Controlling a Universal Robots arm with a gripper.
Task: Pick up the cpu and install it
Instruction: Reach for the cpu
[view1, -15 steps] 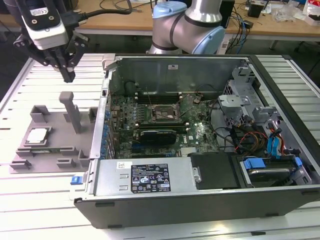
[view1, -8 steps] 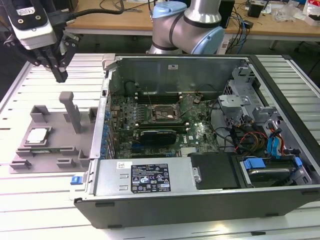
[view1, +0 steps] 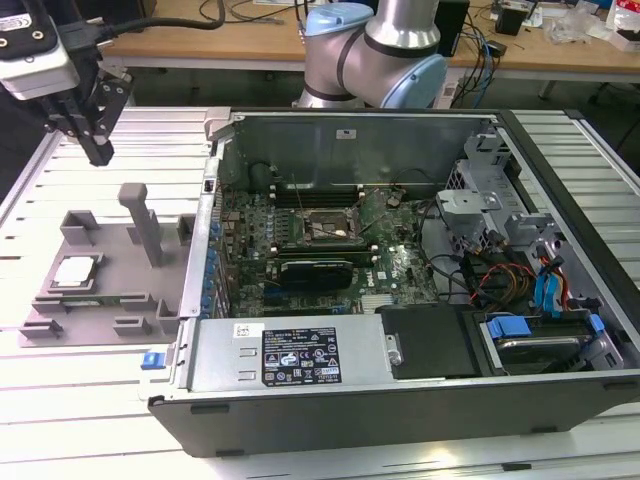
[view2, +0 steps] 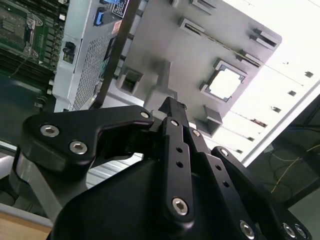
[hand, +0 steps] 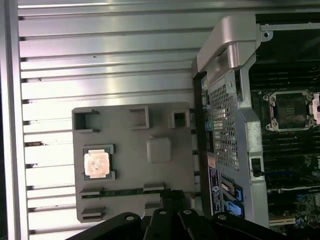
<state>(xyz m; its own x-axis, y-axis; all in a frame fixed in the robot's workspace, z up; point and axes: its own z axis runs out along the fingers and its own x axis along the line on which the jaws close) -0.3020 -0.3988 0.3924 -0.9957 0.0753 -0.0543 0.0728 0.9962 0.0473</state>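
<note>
The cpu (view1: 77, 272), a small silvery square chip, lies flat in a recess of the grey tray (view1: 120, 292) on the exterior view's left. It also shows in both wrist views (hand: 96, 164) (view2: 225, 82). My gripper (view1: 100, 155) hangs well above the tray's far end, apart from the chip, its black fingers drawn together with nothing between them (view2: 172, 102) (hand: 170, 192). The motherboard socket (view1: 325, 228) sits uncovered inside the open computer case (view1: 400, 300), with its silvery frame around it (hand: 290, 110).
The tray carries an upright grey post (view1: 145, 222) and a memory stick (hand: 125, 191) in a slot. The case's metal wall (hand: 227, 115) rises right beside the tray. Drive bays and cables (view1: 520, 290) fill the case's far side. The robot base (view1: 375, 55) stands behind.
</note>
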